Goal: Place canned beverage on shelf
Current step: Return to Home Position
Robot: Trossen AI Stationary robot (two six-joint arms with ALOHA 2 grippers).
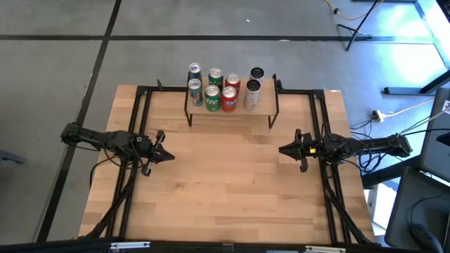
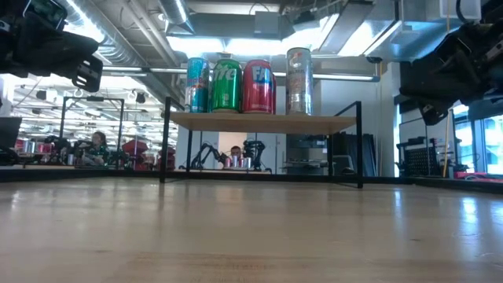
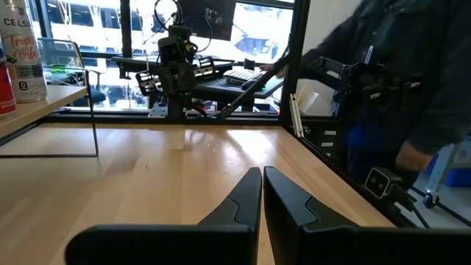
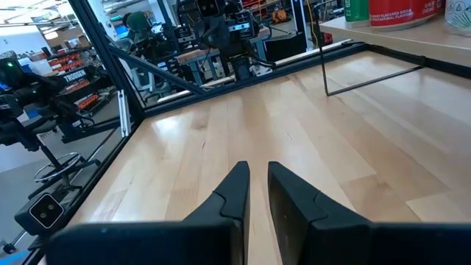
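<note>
1. The shelf [image 1: 266, 107] stands at the middle of the far edge of the desk [image 1: 225, 197].
2. The cans [image 1: 228, 99] stand upright on the shelf top in two rows: blue at the left end, green and red in the middle, pale at the right end.
3. The left claw [image 1: 166, 156] hovers near the desk's left edge, clenched and grasping nothing.
4. The right claw [image 1: 283, 149] hovers near the desk's right edge, clenched and grasping nothing.

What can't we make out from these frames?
Low view: the rear cans on the shelf sit hidden behind the front row.
Left wrist view: the white can is cut by the picture edge; its label reads only partly.
Right wrist view: the red can is cropped to its base.
High view: can labels too small to read.
</note>
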